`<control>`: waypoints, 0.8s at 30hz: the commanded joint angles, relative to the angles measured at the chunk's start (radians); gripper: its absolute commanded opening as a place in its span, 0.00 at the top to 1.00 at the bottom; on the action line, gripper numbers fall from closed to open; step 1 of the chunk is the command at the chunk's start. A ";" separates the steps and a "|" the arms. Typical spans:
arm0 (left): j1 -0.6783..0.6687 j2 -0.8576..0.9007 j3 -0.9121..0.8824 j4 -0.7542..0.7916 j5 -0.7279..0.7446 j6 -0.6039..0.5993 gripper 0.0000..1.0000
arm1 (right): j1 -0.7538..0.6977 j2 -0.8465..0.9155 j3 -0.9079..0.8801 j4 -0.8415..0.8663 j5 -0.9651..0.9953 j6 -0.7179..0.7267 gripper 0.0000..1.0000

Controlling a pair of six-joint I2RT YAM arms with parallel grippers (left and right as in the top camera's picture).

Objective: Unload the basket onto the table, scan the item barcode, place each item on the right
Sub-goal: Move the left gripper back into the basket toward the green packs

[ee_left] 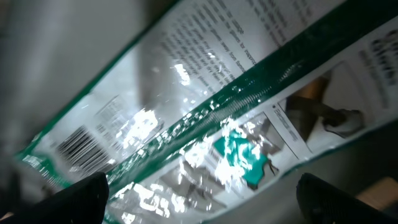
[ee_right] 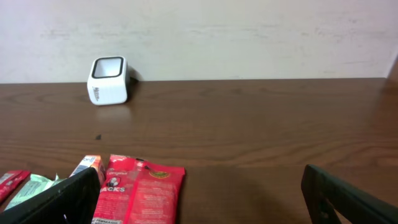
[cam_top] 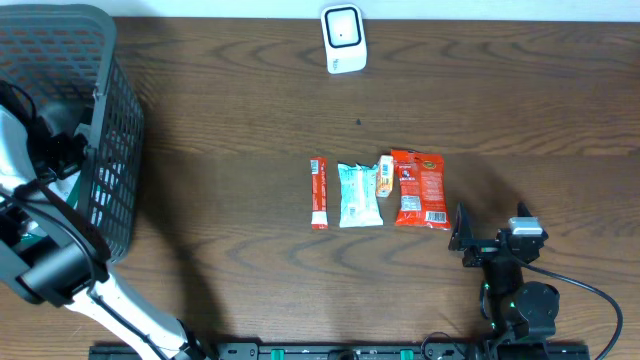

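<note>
In the basket [cam_top: 115,140] at the left of the table [cam_top: 250,100], the left gripper [ee_left: 199,202] is spread open just over a glossy green-and-white packet [ee_left: 205,106], apparently not gripping it; its barcode [ee_left: 78,146] shows. The right gripper [cam_top: 488,238], also open, sits near a red packet [cam_top: 420,188].

A dark brown table [cam_top: 250,90] with a wavy wood grain fills the overhead view. Beyond its far edge stands a plain off-white wall [ee_right: 249,31], faintly mottled, which meets the tabletop in a straight line. The light is soft and even. The wood shows a dull sheen toward the far edge, and blurred shadows lie toward the near edge.
</note>
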 commanded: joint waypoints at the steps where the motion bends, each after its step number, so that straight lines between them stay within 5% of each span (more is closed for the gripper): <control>1: 0.000 0.064 0.001 -0.002 0.014 0.083 0.03 | -0.005 -0.004 -0.001 -0.003 0.010 0.016 0.01; 10: 0.000 0.125 -0.004 0.026 0.132 0.155 0.02 | -0.005 -0.004 -0.001 -0.003 0.009 0.016 0.01; 24: 0.000 0.109 0.005 0.159 -0.024 -0.126 0.08 | -0.005 -0.004 -0.001 -0.003 0.010 0.016 0.01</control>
